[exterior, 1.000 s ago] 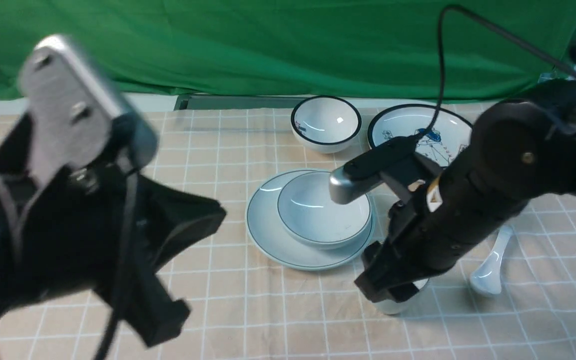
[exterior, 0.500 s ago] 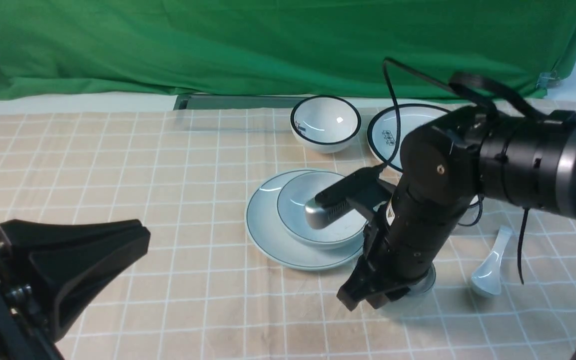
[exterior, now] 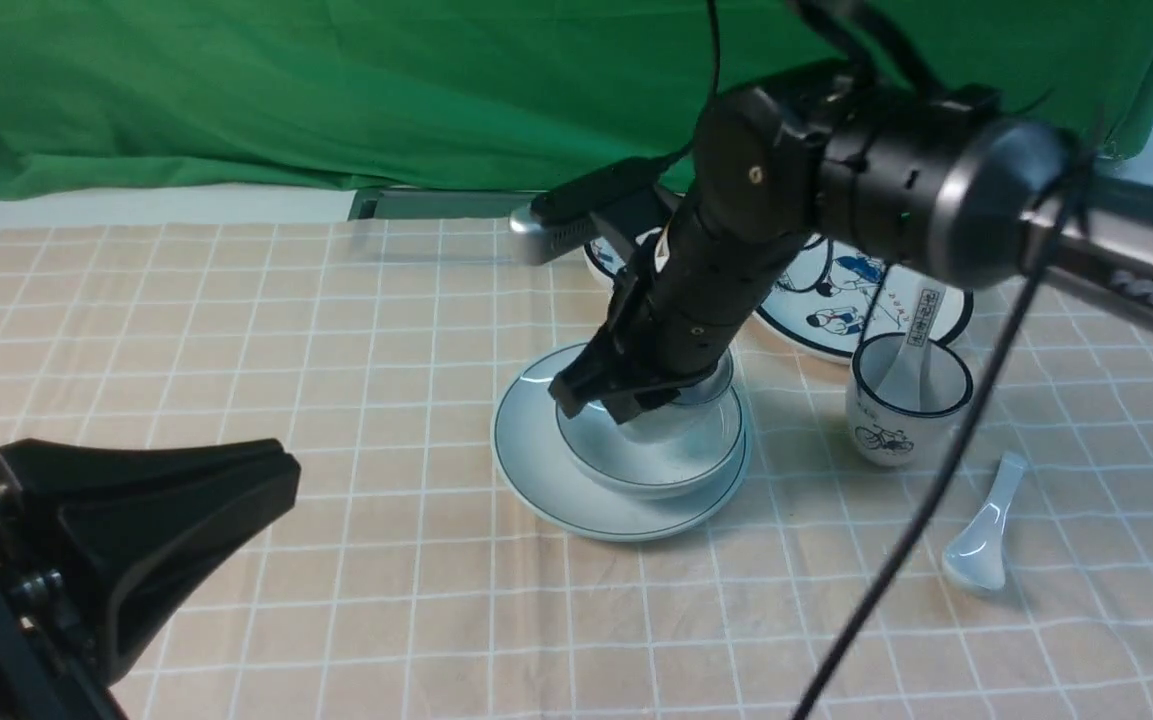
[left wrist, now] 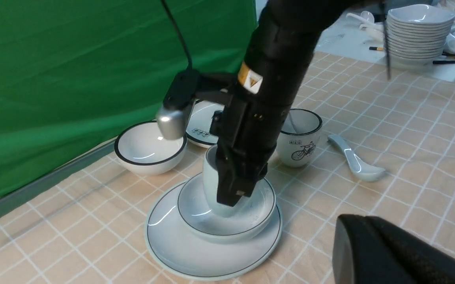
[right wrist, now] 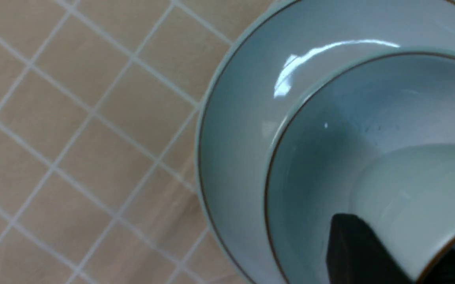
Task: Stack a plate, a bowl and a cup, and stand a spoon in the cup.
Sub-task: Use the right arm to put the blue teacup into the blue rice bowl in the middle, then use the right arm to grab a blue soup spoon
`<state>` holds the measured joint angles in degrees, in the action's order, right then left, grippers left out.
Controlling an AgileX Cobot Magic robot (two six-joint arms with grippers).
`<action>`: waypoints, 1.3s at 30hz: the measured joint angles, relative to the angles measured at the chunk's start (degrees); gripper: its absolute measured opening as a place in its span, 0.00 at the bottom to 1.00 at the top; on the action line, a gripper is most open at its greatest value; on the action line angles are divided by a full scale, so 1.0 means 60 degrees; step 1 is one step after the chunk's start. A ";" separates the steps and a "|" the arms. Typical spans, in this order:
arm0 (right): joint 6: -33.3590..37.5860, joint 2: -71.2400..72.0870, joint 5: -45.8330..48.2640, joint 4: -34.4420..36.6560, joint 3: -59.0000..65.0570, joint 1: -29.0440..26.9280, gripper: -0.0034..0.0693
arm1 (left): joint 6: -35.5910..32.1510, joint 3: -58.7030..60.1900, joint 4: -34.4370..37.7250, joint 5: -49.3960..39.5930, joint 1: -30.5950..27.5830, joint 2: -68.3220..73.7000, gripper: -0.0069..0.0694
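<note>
The pale plate (exterior: 536, 455) lies mid-table with the pale bowl (exterior: 706, 455) on it. My right gripper (exterior: 626, 400) is shut on the rim of the plain cup (exterior: 676, 420). One finger (right wrist: 353, 244) is outside the wall and the other is inside. The cup (left wrist: 211, 173) hangs upright, low inside the bowl (left wrist: 195, 201); whether its base touches I cannot tell. Right of the stack, the white spoon (exterior: 981, 540) lies alone on the cloth. My left gripper (exterior: 266, 475) is shut, empty, near the front left.
A black-rimmed cup with a bicycle drawing (exterior: 906, 400) holds another spoon, right of the stack. A cartoon plate (exterior: 836, 290) and a black-rimmed bowl (left wrist: 144, 148) sit behind. Stacked white dishes (left wrist: 416, 27) stand beyond the cloth.
My right gripper closed on the cup at the front right of the plate, then carried it back and left over the bowl. The left arm drew back early, then held still.
</note>
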<state>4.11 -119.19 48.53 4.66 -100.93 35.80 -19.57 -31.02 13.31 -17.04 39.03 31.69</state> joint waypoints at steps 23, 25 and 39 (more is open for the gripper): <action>-0.0500 0.1770 0.3038 -0.0776 -0.1660 -0.0112 0.46 | 0.0000 0.0000 -0.0062 -0.0152 0.0000 0.0000 0.09; -0.0685 0.2526 0.3038 -0.1250 -0.1101 -0.0136 0.37 | 0.0000 0.0000 -0.0070 -0.0160 0.0000 0.0000 0.09; -0.3820 0.4762 -0.0772 -0.1238 0.6444 -0.3674 0.65 | 0.0000 0.0000 -0.0044 -0.0150 0.0000 0.0000 0.09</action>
<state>-18.81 -90.62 43.89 -2.77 -62.26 13.76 -19.57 -31.02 13.05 -17.94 39.03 31.69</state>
